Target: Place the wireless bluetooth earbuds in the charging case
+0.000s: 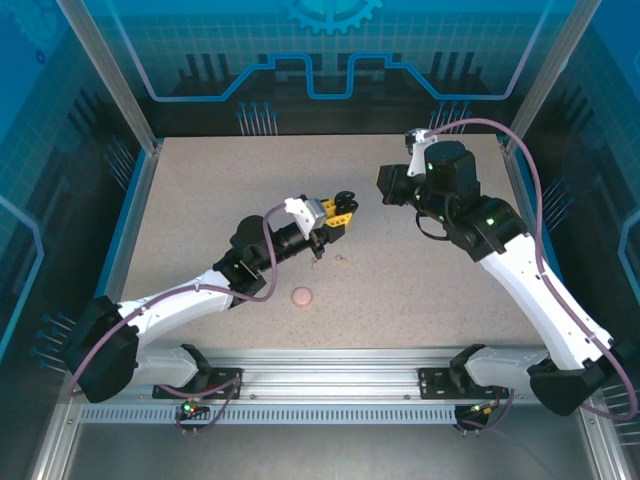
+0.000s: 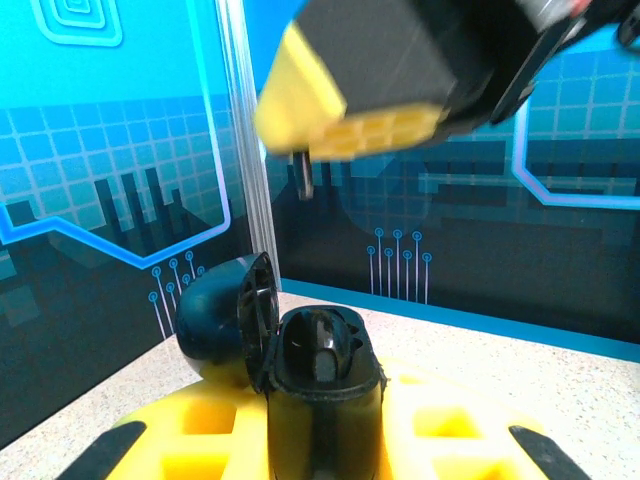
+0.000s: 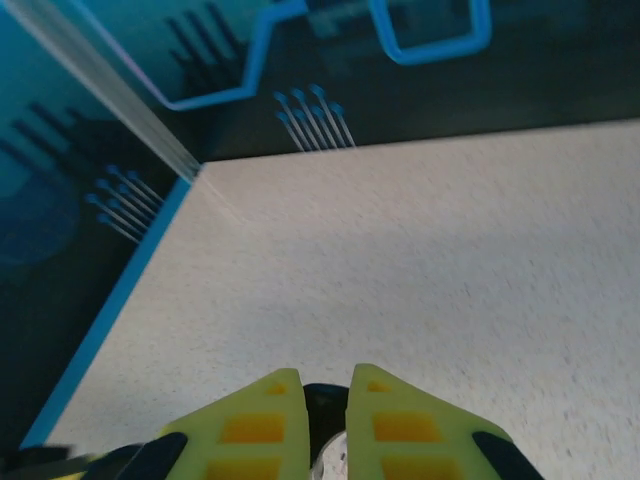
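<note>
While my left gripper point(image 2: 322, 445) clamps the open black charging case point(image 2: 322, 375), my right gripper point(image 3: 326, 388) pinches a black earbud point(image 2: 304, 178) just above that case.

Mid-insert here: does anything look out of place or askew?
Nothing looks damaged. The left gripper holds the black case with its lid open, the right gripper pinching a black earbud just above. Two small pale pieces lie loose on the table, beyond the pink case; too small to identify.
</note>
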Motion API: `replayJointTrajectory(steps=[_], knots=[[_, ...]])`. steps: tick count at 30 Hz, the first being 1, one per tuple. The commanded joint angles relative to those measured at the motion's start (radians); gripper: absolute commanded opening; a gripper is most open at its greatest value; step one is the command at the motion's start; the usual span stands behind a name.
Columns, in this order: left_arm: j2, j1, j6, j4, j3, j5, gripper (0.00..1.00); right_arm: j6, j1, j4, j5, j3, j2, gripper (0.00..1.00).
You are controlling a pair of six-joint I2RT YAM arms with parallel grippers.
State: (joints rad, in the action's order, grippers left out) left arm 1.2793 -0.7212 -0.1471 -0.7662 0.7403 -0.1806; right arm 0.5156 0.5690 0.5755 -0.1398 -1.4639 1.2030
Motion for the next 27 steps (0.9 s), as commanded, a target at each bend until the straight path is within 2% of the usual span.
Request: replayJointTrajectory(steps=[1,8,27], knots=[[-0.016,-0.006,-0.034,-0.030,0.041,-0.024,0.00,-0.113,0.065,-0.029,-0.047,-0.022,-0.015,0.11],[-0.006,-0.007,-0.030,-0.033,0.058,-0.023,0.00,-0.167,0.158,-0.067,-0.093,0.009,-0.034,0.10],[0.001,-0.007,-0.017,-0.036,0.076,-0.023,0.00,-0.089,0.192,-0.112,-0.067,0.099,-0.065,0.09]])
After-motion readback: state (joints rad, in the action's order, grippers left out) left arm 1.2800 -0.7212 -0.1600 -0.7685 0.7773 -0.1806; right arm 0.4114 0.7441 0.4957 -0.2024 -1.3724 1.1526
